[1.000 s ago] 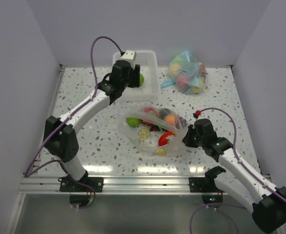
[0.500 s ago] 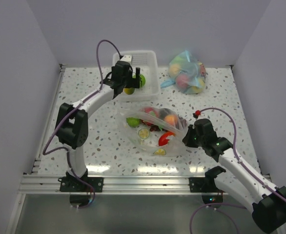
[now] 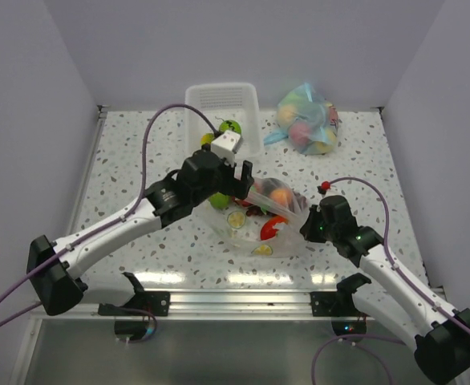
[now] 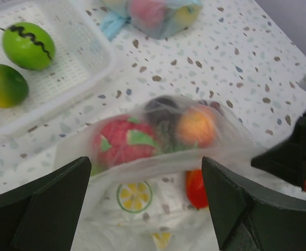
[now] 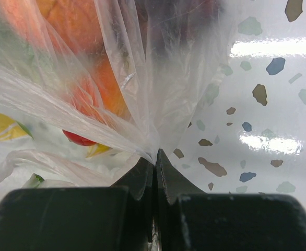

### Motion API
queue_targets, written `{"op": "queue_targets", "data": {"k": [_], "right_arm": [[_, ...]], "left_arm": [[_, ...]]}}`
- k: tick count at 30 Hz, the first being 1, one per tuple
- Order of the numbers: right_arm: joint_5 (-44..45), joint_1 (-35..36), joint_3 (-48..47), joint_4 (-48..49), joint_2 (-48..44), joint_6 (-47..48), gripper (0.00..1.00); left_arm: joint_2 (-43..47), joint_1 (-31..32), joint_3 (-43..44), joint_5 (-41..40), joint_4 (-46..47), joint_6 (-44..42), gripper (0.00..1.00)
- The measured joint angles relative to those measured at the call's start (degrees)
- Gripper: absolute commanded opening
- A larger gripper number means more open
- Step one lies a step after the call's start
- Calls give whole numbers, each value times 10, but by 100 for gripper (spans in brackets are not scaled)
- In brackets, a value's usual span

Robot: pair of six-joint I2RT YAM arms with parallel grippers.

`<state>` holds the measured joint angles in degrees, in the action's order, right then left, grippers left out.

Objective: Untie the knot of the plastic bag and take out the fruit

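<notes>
The clear plastic bag [image 3: 259, 218] lies at mid-table with its mouth gaping; no tied knot shows. Inside it are a red strawberry-like piece [image 4: 122, 144], an orange [image 4: 195, 125], a lime slice [image 4: 134, 195], a red piece [image 4: 196, 188] and a dark fruit. My left gripper [image 3: 238, 180] is open and empty, well above the bag, with nothing between its fingers [image 4: 48, 198]. My right gripper [image 3: 305, 227] is shut on the bag's right edge, the gathered film [image 5: 142, 104] pinched at its tips [image 5: 155, 155].
The white basket [image 3: 247, 103] stands at the back and holds a green lime [image 4: 27, 44] and a green-yellow fruit [image 4: 6, 85]. A blue-tinted bag of pastel fruits [image 3: 307, 122] lies at the back right. Walls close in the table's left, right and back sides.
My left gripper left a green-yellow fruit in the basket and swung back toward the bag. The right gripper has not moved.
</notes>
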<state>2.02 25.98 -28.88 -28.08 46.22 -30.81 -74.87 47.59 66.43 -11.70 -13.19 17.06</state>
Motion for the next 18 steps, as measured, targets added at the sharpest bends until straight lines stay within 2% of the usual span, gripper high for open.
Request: {"op": "queue_targets", "data": {"k": [4, 9, 12, 18], "right_arm": [[0, 0, 0, -2, -2, 0, 0], [3, 0, 0, -6, -3, -1, 0], [17, 0, 0, -19, -2, -14, 0], [45, 0, 0, -54, -2, -55, 0]], "left_arm": [[20, 82, -37, -23, -33, 36, 87], [-1, 160, -68, -25, -49, 75, 79], [-39, 181, -68, -21, -45, 79, 78], [-128, 185, -56, -5, -37, 78, 79]]}}
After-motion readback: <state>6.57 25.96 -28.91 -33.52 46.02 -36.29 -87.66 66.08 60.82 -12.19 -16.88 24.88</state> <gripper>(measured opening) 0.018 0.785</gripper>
